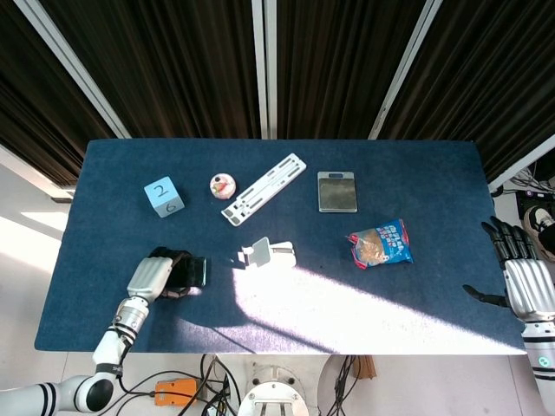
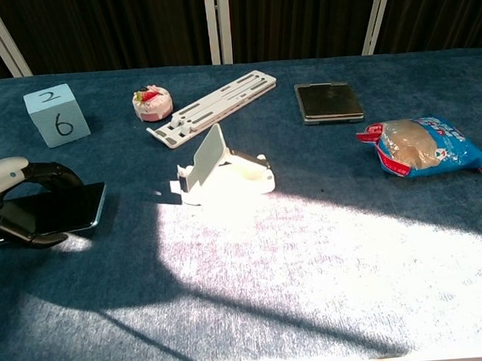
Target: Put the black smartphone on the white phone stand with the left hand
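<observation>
The black smartphone (image 2: 63,208) (image 1: 196,271) is at the table's front left, lifted slightly above the blue cloth. My left hand (image 2: 17,202) (image 1: 160,275) grips it, fingers curled over its top edge and thumb underneath. The white phone stand (image 2: 224,167) (image 1: 267,253) sits upright near the middle of the table, to the right of the phone and apart from it. My right hand (image 1: 523,276) hangs off the table's right edge, fingers apart and holding nothing.
A light blue cube (image 2: 55,115) marked 2 and 6 stands behind my left hand. A small pink cake toy (image 2: 152,103), a long white rack (image 2: 212,107), a dark scale (image 2: 328,101) and a snack bag (image 2: 423,146) lie further back and right.
</observation>
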{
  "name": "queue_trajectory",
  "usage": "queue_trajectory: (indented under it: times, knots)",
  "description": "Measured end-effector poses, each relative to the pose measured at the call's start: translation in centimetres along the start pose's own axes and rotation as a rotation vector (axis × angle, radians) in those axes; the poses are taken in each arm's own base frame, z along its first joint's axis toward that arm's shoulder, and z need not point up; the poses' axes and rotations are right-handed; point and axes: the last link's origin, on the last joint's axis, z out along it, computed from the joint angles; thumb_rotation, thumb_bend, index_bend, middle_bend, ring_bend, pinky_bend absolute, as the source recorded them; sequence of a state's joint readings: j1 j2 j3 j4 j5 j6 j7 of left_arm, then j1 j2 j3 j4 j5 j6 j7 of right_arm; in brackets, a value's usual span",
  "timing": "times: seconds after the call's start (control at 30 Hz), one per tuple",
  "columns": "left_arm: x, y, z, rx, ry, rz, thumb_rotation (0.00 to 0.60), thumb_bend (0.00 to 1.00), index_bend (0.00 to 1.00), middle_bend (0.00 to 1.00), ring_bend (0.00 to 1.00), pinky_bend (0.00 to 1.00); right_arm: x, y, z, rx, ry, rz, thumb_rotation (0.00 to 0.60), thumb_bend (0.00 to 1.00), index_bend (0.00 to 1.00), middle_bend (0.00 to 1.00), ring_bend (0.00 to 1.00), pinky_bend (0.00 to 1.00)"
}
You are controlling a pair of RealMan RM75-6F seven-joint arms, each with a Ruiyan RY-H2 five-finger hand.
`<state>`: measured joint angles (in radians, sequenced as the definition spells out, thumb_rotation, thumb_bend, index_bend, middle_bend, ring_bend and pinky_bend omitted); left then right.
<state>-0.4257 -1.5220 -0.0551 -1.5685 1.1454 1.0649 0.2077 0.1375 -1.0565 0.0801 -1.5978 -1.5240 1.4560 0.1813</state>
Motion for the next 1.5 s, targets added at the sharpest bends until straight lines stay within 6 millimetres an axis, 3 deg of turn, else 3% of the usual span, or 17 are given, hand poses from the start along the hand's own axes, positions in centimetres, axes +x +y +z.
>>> queue_trajectory:
  times: [0.1,0.4,0.67,1.07,1.5]
  knots:
    - [-0.2,-0.1,0.2,-0.01,0.004,-0.075,0.6,0.24,0.43,0.4,0.29,0.18,0.0,0.0,0.0,-0.001,0.0,-0.001,0.6,0.15,0.0,0.05,0.0,0.02]
    - [-0.7,-0.9,1.2,-0.061,0.034,-0.246,0.6,0.26,0.5,0.56,0.46,0.39,0.1,-0.1,-0.1,-0.003,0.001,-0.006,0.6,0.16,0.0,0.05,0.0,0.02]
    - [0.9,-0.3,1.3,-0.13,0.112,-0.234,0.6,0.26,0.51,0.58,0.49,0.4,0.2,-0.1,-0.1,-0.003,0.005,-0.008,0.6,0.16,0.0,0.05,0.0,0.02]
    - [3.0,5.8,2.6,-0.235,0.166,-0.591,0.6,0.26,0.51,0.58,0.44,0.4,0.3,0.5,-0.4,-0.019,0.004,-0.009,0.6,0.16,0.0,0.05,0.0,0.02]
    - [-0.2,11.8,4.4,-0.349,0.212,-0.787,0.6,0.26,0.51,0.51,0.36,0.4,0.3,0.8,-0.8,-0.04,-0.003,-0.014,0.6,0.16,0.0,0.05,0.0,0.02]
